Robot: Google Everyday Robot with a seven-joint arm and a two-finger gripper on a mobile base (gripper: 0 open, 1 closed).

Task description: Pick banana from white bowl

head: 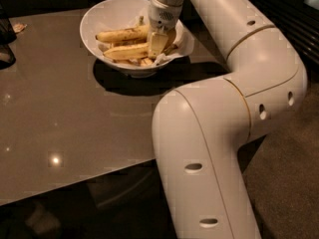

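Note:
The white bowl stands at the far side of the brown table. Two yellow bananas lie in it side by side, an upper banana and a lower banana, with small banana pieces under them. My gripper reaches down into the bowl from above, at the right ends of the two bananas and touching them. The gripper's body hides the bananas' right ends and the right part of the bowl.
My large white arm bends over the table's right edge and fills the right half of the view. A dark object sits at the table's far left edge. Carpeted floor lies to the right.

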